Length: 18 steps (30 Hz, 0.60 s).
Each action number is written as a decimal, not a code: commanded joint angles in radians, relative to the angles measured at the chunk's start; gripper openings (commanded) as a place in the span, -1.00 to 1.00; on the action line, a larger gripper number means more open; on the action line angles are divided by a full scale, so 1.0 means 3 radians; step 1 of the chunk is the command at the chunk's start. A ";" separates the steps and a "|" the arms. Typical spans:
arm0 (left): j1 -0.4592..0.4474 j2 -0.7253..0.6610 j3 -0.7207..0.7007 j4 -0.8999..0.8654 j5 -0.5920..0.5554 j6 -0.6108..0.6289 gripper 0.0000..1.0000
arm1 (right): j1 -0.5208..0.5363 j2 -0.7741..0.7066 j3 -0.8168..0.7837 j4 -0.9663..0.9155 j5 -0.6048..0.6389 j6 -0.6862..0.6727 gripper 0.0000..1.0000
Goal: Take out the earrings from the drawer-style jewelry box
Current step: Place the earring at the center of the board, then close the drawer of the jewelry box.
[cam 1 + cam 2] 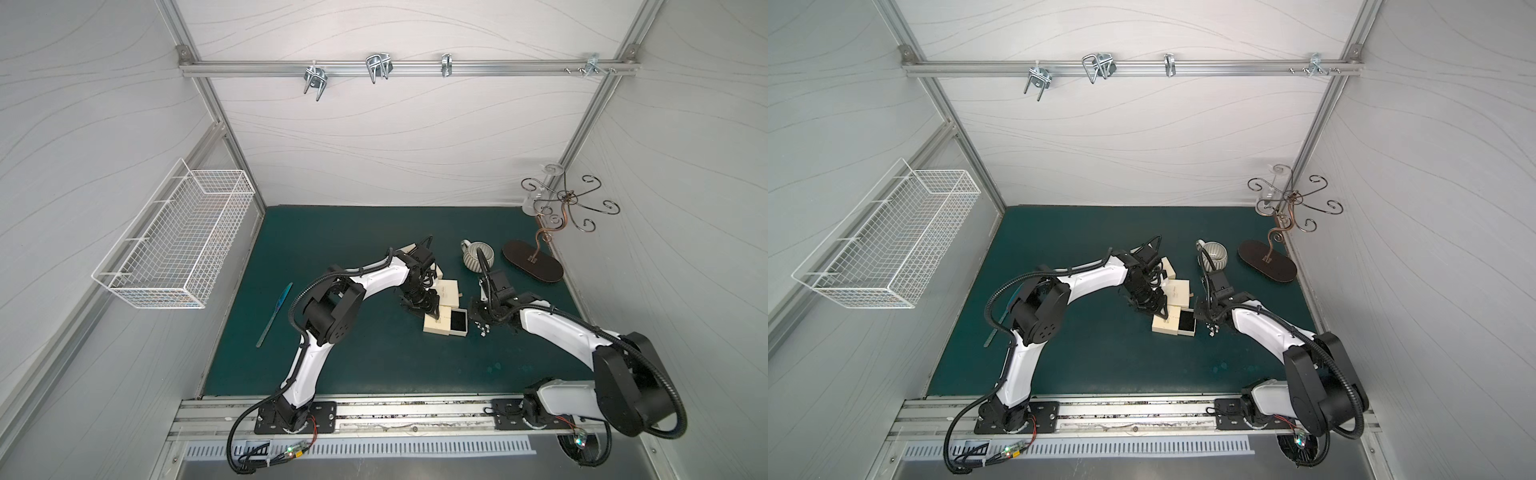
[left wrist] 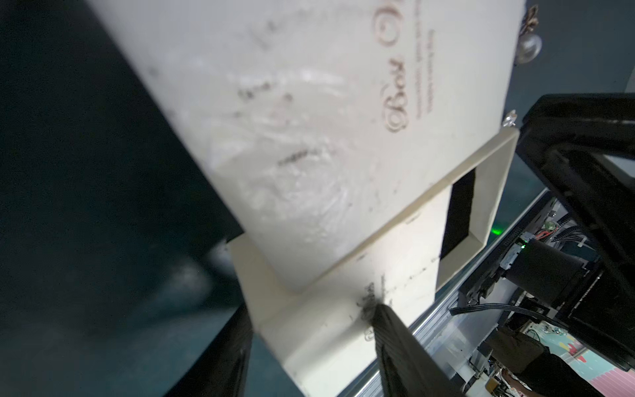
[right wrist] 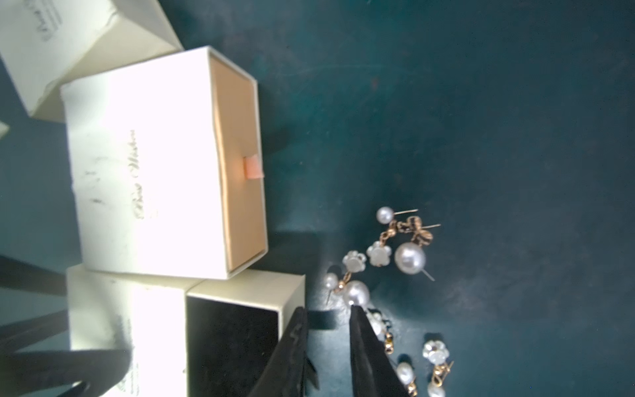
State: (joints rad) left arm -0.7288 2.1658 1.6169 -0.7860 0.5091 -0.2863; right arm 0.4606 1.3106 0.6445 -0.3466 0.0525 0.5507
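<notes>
1. The earrings (image 3: 409, 257) lie in a loose cluster on the green counter (image 1: 332, 365), just right of the pulled-out drawer (image 1: 459, 322) and outside it.
2. The drawer-style jewelry box (image 1: 435, 326) sits mid-counter. Its long axis runs left to right, with the drawer drawn out to the right and the black lining facing up. The lining looks bare where visible, but one corner is hidden behind a finger.
3. On the left gripper (image 2: 309, 307), the jaws are pinching the box and steadying it.
4. On the right gripper (image 3: 326, 309), the jaws are spread a little with nothing between them. They hang low between the drawer's right wall and the cluster. One fingertip (image 3: 357, 316) sits against or just beside a pearl; I cannot tell which.
5. The step in hand is probably a release onto the pile. To do it well:
   - Lift straight up so the fingertip does not drag that pearl or scatter the rest.
   - Hold the left pinch steady so the box does not slide.
   - Check the hidden drawer corner before calling it empty.
6. The earrings share no heading. They all lie flat, and their thin posts point several ways. The drop pieces have their long axes along the counter. The top views are too small to give any directions.
</notes>
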 commanded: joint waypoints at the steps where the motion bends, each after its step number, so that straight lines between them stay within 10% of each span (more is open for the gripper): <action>1: 0.0005 -0.0047 -0.0082 -0.0080 -0.0113 0.0128 0.22 | 0.0058 -0.0031 -0.0070 -0.0098 -0.0112 -0.0037 -0.50; 18: 0.0021 -0.0108 -0.0012 -0.0045 0.0302 0.0162 0.25 | 0.0226 0.0176 0.0023 0.0102 -0.0486 -0.0203 -0.49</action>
State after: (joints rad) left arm -0.7261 2.1475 1.6043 -0.7948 0.5659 -0.2565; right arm 0.5037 1.3399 0.6323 -0.3481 -0.0250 0.5182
